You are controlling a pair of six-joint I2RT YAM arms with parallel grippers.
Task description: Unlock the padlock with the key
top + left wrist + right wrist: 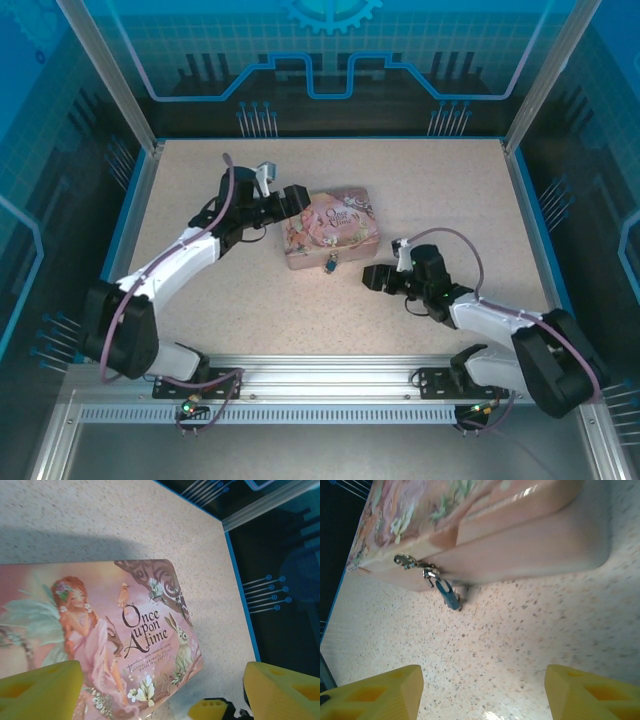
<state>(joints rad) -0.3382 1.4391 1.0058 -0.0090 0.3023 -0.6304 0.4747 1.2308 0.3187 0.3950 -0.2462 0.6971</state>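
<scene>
Under the silvery clasp (pixel 406 560) of the pink illustrated rectangular tin box (pixel 530 547) hangs the tiny blue-teal padlock (pixel 448 594). The right gripper (pixel 482 692) faces it, fingers apart and empty; the left gripper (pixel 161 685) spreads wide over the lid (pixel 100 615). A nudge could swing the dangling padlock aside or slide the box.

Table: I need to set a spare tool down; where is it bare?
Bare: the far right stretch between the tin and the right wall, and the strip behind the tin. Crowded: the tin's near side, where the padlock hangs facing the right gripper, and its left end by the left gripper.
</scene>
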